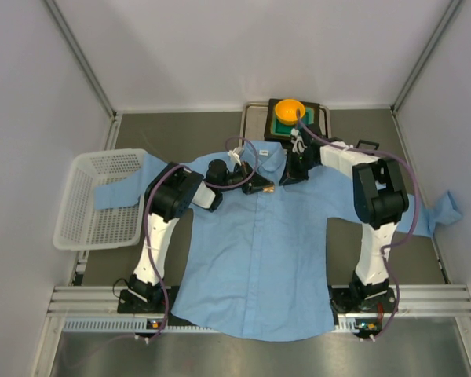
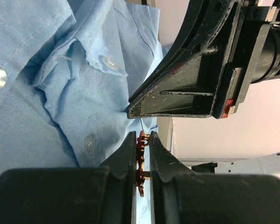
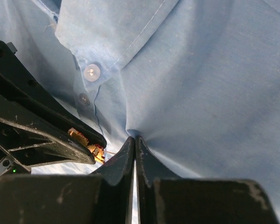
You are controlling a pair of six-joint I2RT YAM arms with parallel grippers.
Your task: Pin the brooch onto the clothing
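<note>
The light blue shirt, the clothing (image 1: pixel 259 259), lies flat on the table, collar at the far side. My left gripper (image 2: pixel 141 135) is shut on the small red-orange brooch (image 2: pixel 141 154), whose thin pin points up out of the fingertips toward the placket. From above, the brooch (image 1: pixel 268 188) sits just below the collar. My right gripper (image 3: pixel 134 139) is shut on a pinch of the clothing (image 3: pixel 200 84), and the cloth puckers at its tips. The two grippers almost meet, with the brooch (image 3: pixel 95 150) just left of the right fingers.
A round orange bowl (image 1: pixel 290 109) rests on a green and black stand (image 1: pixel 276 127) behind the collar. A white mesh basket (image 1: pixel 102 196) stands at the left with one sleeve lying in it. Grey walls close in the table on three sides.
</note>
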